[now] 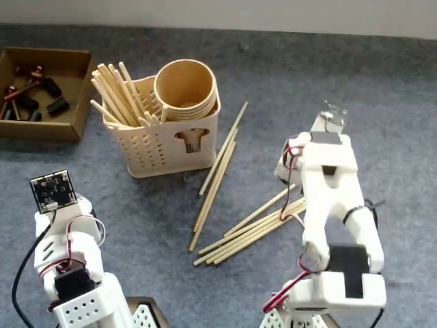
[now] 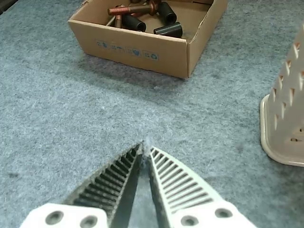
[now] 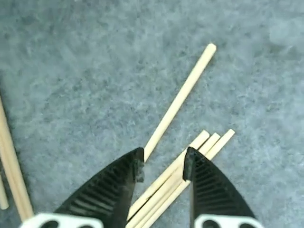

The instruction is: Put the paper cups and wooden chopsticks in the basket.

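The right pincer (image 3: 163,164) stands partly open and grips nothing; loose chopsticks (image 3: 205,141) lie on the carpet between its fingers. The left pincer (image 2: 144,148) is closed and empty. The basket (image 1: 171,147), holding cups (image 1: 186,89) and more chopsticks, stands ahead to its right.

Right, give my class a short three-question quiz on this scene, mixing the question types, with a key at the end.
1. True or false: the paper cups sit stacked inside the basket.
2. The right gripper is: A) shut on a cup; B) open over loose chopsticks; C) shut and empty.
3. Fill the gap: the left gripper is ____ (open or shut).
Key: 1 true; 2 B; 3 shut.
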`<state>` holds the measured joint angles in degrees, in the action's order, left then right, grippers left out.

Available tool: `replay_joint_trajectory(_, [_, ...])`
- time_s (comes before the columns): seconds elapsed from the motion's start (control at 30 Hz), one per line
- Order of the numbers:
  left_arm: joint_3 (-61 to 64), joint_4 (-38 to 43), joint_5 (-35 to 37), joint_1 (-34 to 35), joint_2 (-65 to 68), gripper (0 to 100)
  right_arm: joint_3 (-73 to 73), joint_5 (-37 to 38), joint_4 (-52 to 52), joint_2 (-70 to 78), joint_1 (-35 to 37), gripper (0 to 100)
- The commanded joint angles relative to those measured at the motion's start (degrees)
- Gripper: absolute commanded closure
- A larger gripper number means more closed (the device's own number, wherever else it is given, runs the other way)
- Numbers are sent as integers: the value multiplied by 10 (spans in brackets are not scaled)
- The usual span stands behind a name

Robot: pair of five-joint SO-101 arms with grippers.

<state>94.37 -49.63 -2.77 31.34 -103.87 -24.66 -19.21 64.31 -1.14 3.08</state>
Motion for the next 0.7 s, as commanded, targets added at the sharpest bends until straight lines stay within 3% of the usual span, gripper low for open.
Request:
replay_joint_trajectory(0.0, [-2,11,-2,-7,-5,986,44,-7,-12,36,-7,853])
replay_joint_trajectory(0.47, [-2,11,-2,-7,-5,986,114,-43,-12,174,-7,858])
replay_joint_trajectory(0.67, [-2,11,-2,-7,-5,986,116,-43,-13,188,-7,993])
